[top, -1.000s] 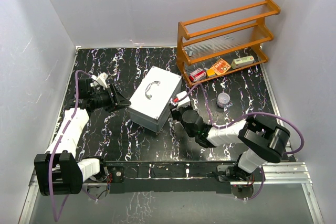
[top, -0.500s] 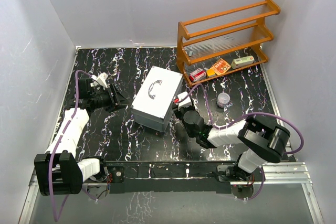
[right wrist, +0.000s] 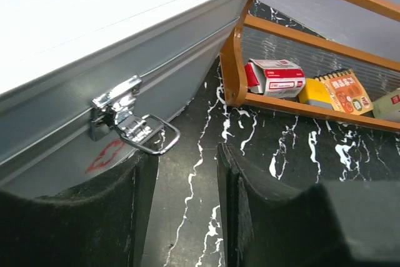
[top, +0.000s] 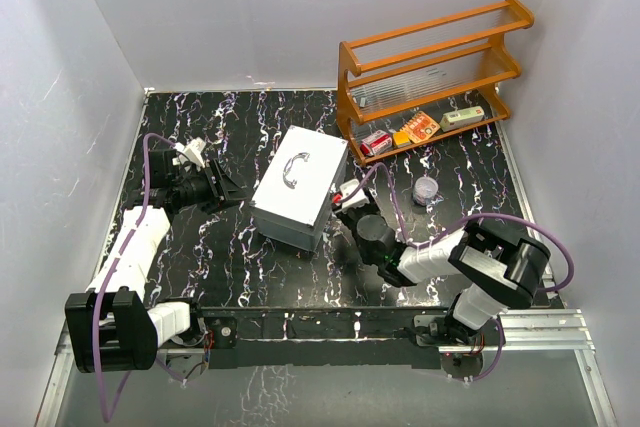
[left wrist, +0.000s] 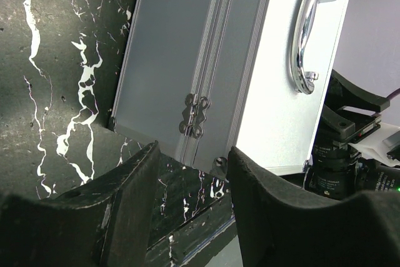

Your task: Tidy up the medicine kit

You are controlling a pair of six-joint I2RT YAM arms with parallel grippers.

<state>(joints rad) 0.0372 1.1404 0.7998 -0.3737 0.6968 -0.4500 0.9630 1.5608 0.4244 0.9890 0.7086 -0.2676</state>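
Observation:
The medicine kit [top: 300,187] is a silver-grey metal case with its lid down, standing mid-table with a chrome handle [top: 293,169] on top. My left gripper [top: 228,192] is at the case's left side. In the left wrist view it [left wrist: 194,154] is open over bare table, just short of the hinged side [left wrist: 195,114] of the kit [left wrist: 169,60]. My right gripper [top: 345,203] is at the case's right side. In the right wrist view it [right wrist: 186,154] is open and empty, its left finger [right wrist: 134,186] directly below a chrome latch [right wrist: 131,126] whose loop hangs loose on the kit [right wrist: 94,29].
An orange wooden shelf rack [top: 430,77] stands at the back right, close to the case's far corner. Its lowest shelf [right wrist: 300,107] holds a red-and-white box [right wrist: 275,76] and an orange packet [right wrist: 344,92]. A small round container [top: 426,190] sits on the table behind my right arm.
The case has turned a little, so its top looks narrower and squarer to the camera. My right wrist has shifted slightly nearer and to the right. The left arm has barely moved.

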